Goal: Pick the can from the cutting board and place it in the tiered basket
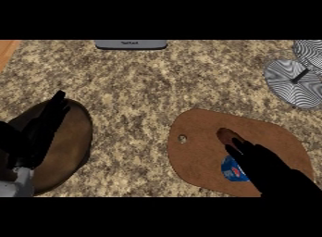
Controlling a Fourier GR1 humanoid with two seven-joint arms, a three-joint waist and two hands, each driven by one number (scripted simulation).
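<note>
The can (233, 170) lies low and right of centre in the frame, on the brown cutting board (205, 152), and only a blue patch with a red and white edge shows from under the right hand (269, 173). That hand lies over the can with fingers stretched toward the board's middle; whether they curl round the can I cannot tell. As a metal can it is probably stiff, light to middling in weight and smooth enough to slip, so a hold across its round sides at mid-height seems best. Its label is too hidden to read. The left hand (30, 134) rests open, fingers up, at the left edge above a dark brown plate (71, 143). The striped tiered basket (304, 69) stands at upper right. A grey appliance (131, 44) at the top edge bears small writing I cannot read.
</note>
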